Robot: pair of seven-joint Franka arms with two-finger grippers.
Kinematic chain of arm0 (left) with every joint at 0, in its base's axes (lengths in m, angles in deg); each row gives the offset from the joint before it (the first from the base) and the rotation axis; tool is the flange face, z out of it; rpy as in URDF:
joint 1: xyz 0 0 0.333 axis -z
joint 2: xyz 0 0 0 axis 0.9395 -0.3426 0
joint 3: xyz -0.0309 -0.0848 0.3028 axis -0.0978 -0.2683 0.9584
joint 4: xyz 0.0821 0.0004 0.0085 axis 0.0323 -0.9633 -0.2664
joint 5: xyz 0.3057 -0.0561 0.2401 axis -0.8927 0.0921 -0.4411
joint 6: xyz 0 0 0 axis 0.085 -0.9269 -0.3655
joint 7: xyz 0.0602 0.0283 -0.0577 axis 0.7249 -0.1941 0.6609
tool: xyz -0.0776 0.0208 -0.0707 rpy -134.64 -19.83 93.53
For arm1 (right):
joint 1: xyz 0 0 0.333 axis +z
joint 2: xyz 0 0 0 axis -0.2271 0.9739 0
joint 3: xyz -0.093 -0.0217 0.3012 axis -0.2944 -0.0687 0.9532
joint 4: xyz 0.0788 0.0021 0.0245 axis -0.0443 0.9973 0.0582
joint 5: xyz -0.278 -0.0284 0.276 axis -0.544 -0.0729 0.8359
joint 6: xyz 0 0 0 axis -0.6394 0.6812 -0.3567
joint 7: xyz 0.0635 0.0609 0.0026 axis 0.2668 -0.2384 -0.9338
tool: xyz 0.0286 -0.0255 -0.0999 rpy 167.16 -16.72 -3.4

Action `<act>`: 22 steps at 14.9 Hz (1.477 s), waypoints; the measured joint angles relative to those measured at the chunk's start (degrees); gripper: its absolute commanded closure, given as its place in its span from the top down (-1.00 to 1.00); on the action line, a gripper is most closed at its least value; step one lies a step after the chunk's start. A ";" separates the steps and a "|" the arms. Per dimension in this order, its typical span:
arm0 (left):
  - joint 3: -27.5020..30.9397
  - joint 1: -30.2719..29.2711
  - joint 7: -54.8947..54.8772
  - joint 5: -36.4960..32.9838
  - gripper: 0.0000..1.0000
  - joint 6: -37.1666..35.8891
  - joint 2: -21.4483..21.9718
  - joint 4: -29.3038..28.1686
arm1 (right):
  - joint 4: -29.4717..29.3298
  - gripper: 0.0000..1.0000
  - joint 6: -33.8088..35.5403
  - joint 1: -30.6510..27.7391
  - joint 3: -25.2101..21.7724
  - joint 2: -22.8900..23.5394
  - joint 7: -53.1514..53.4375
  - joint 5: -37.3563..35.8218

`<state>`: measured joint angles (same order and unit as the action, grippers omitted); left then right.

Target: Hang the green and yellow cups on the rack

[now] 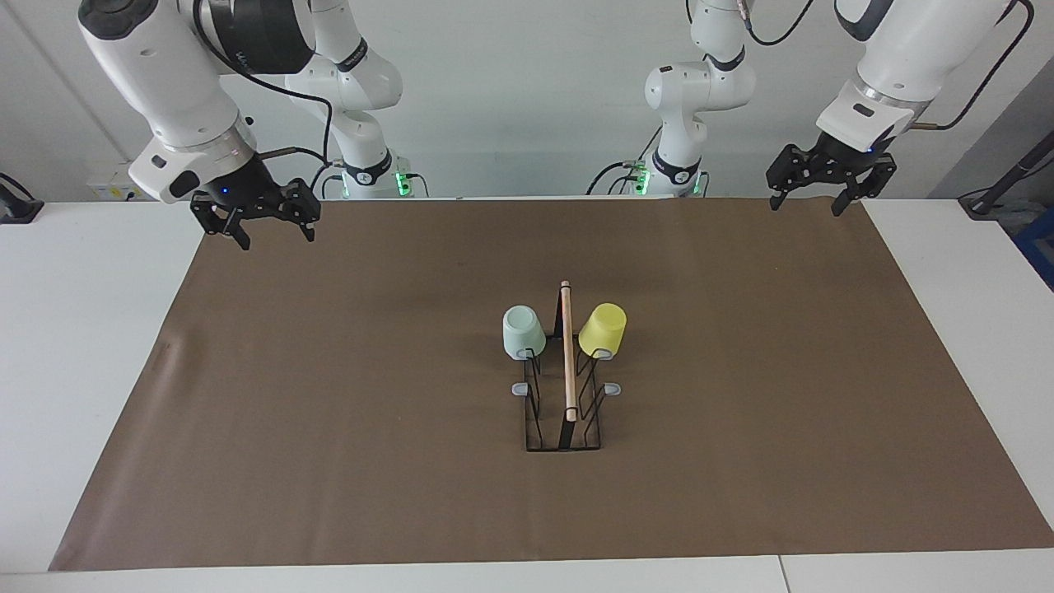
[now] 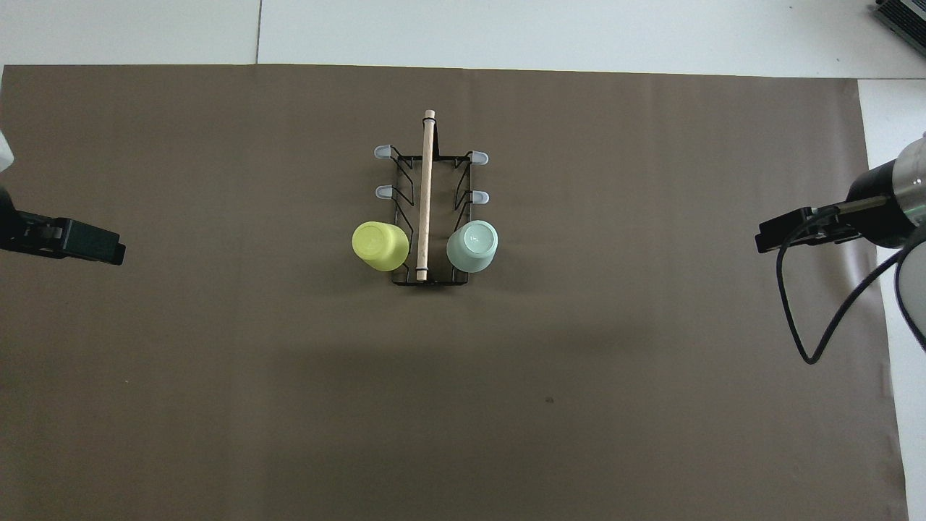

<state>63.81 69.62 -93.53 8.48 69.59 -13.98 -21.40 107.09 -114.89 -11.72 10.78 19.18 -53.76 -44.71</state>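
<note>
- Already both cups sit upside down on the rack [image 1: 565,387], each over the peg nearest the robots on its own side, so the hanging looks done.
- The green cup [image 1: 523,331] hangs on the side toward the right arm's end of the table; the yellow cup [image 1: 603,329] hangs on the side toward the left arm's end, tilted outward a little.
- The wooden rod [image 2: 425,195] runs along the top of the rack between the two cups; four grey-tipped pegs farther from the robots stand bare.
- The rack stands near the middle of the brown mat [image 1: 329,412].
- The left gripper [image 1: 830,188] hangs over the mat's edge at its own end, fingers spread wide, holding nothing.
- The right gripper [image 1: 265,221] hangs over the mat's edge at the other end, also spread wide and empty. Both arms wait, well apart from the rack.
- Handling, as a judgement: the cups look like thin plastic, so light and fairly stiff, smooth enough to slip, and not fragile.
- With no handle, the best hold would be across the tapered wall near the closed bottom, which faces up now, squeezing gently so the wall does not flex.
- A cup should lift along its peg; a sideways pull could tip the light wire rack.
</note>
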 measured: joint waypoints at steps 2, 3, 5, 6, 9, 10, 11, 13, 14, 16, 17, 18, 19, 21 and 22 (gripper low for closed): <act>0.00 0.00 0.00 0.00 1.00 0.00 0.00 0.00 | -0.03 1.00 -0.08 -0.25 0.00 0.00 0.00 0.00; 0.00 0.00 0.00 0.00 1.00 0.00 0.00 0.00 | -0.06 1.00 -0.14 -0.30 -0.01 0.00 0.00 -0.01; 0.00 0.00 0.00 0.00 1.00 0.00 0.00 0.00 | -0.21 1.00 -0.46 -0.30 -0.01 0.00 0.06 -0.05; 0.00 0.00 0.00 0.00 1.00 0.00 0.00 0.00 | -0.27 1.00 -0.90 -0.30 -0.01 0.00 0.13 -0.32; 0.00 0.00 0.00 0.00 1.00 0.00 0.00 0.00 | -0.40 1.00 -1.20 -0.30 -0.01 0.00 0.24 -1.44; 0.00 0.00 0.00 0.00 1.00 0.00 0.00 0.00 | -0.43 1.00 -1.20 -0.30 -0.01 0.00 0.25 -1.47; 0.00 0.00 0.00 0.00 1.00 0.00 0.00 0.00 | -0.45 1.00 -1.20 -0.30 -0.01 0.00 0.25 -1.47; 0.00 0.00 0.00 0.00 1.00 0.00 0.00 0.00 | -0.48 1.00 -1.20 -0.28 0.02 0.00 0.25 -1.47; 0.00 0.00 0.00 0.00 1.00 0.00 0.00 0.00 | -0.49 1.00 -1.20 -0.27 0.06 0.00 0.25 -1.47; 0.00 0.00 0.00 0.00 1.00 0.00 0.00 0.00 | -0.50 1.00 -1.20 -0.26 0.15 0.00 0.25 -1.47; 0.00 0.00 0.00 0.00 1.00 0.00 0.00 0.00 | -0.50 1.00 -1.20 -0.26 0.17 0.00 0.25 -1.47; 0.00 0.00 0.00 0.00 1.00 0.00 0.00 0.00 | -0.50 1.00 -1.20 -0.26 0.18 0.00 0.25 -1.47; 0.00 0.00 0.00 0.00 1.00 0.00 0.00 0.00 | -0.50 1.00 -1.20 -0.26 0.18 0.00 0.25 -1.47; 0.00 0.00 0.00 0.00 1.00 0.00 0.00 0.00 | -0.50 1.00 -1.20 -0.26 0.18 0.00 0.26 -1.47; 0.00 0.00 0.00 0.00 1.00 0.00 0.00 0.00 | -0.50 1.00 -1.20 -0.26 0.18 0.00 0.26 -1.47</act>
<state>63.81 69.62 -93.53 8.48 69.58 -13.98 -21.40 106.59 -116.09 -11.98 10.96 19.18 -53.51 -46.18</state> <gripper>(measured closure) 0.000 0.000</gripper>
